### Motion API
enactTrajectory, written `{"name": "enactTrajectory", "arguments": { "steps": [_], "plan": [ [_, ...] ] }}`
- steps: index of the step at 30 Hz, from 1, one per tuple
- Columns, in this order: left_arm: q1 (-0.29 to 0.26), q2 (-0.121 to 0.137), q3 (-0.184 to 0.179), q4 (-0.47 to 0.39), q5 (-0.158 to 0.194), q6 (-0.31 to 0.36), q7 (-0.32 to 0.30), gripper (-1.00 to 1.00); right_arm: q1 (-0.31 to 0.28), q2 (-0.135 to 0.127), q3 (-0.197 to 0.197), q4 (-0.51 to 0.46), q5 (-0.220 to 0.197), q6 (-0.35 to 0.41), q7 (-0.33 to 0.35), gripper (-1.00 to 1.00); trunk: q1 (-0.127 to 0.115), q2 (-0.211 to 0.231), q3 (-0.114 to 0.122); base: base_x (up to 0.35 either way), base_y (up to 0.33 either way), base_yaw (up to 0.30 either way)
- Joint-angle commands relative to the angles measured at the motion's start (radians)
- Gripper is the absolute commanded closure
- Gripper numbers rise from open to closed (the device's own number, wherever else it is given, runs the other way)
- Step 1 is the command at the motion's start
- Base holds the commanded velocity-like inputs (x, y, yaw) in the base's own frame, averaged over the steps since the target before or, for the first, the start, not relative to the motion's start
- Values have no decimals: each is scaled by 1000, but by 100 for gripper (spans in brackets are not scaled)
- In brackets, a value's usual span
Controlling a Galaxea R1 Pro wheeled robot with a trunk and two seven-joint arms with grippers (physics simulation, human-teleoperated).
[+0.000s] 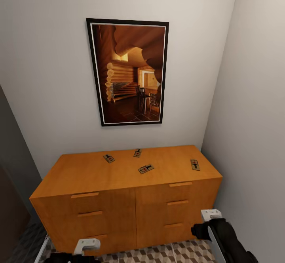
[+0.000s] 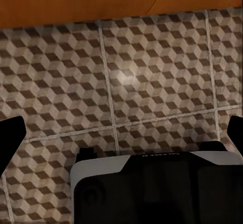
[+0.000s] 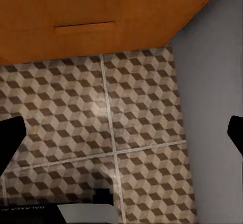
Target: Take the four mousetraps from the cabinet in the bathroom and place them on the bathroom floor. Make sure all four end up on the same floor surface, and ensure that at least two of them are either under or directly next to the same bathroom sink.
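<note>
Facing the orange-brown cabinet [image 1: 126, 191] at centre frame in the head view, below a framed cabin picture [image 1: 128, 72]. Four mousetraps lying well apart on its flat top: [image 1: 109, 158], [image 1: 137, 153], [image 1: 146, 168], [image 1: 194, 164]. Both arms hanging low over the cube-patterned floor [image 2: 152, 77]; left gripper [image 2: 121, 133] and right gripper [image 3: 121, 133] spread wide, holding nothing.

Four mousetraps lie apart on the flat top of the orange-brown cabinet [image 1: 118, 176]: one [image 1: 109, 158] at back left, one [image 1: 137, 153] at back centre, one [image 1: 146, 169] nearer the front, one [image 1: 194, 164] at far right. A framed picture of a log-cabin room [image 1: 128, 73] hangs on the wall above. Cube-patterned bathroom floor [image 1: 166, 253] shows below the drawers, with both arms low in front.
</note>
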Motion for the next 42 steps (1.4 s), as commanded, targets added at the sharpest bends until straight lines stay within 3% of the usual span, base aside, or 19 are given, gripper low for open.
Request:
{"name": "enactTrajectory", "arguments": {
  "steps": [1, 8, 15, 23, 29, 36, 42],
  "plan": [
    [-3, 0, 1, -8, 4, 19, -1, -100, -16, 1, 1, 1, 4, 11, 1, -100, 0, -1, -2, 0, 0, 0],
    [-71, -2, 1, -32, 5, 76, -2, -100, -121, 7, 3, 11, 2, 34, -1, -100, 0, -1, -2, 0, 0, 0],
    [-140, -4, 1, -36, 5, 87, -4, -100, -201, 11, 6, 34, 2, 55, -22, -100, 0, -1, -2, 0, 0, 0],
    [-244, -7, 1, -34, 10, 89, -4, -100, -347, 54, 7, 217, 2, 48, -89, -100, 0, -1, -2, 0, 0, 0],
    [-316, -10, -1, -32, 18, 89, -4, -100, -442, 95, 7, 389, 3, -30, -124, -100, 0, -1, -2, 0, 0, 0],
    [-408, -29, -3, -27, 23, 89, -4, -100, -531, 127, 7, 561, 4, -119, -188, -100, 0, -1, -2, 0, 0, 0],
    [-495, -43, -3, -15, 24, 89, -4, -100, -560, 136, 7, 627, 5, -168, -212, -100, 0, -1, -2, 0, 0, 0]
  ]
}}
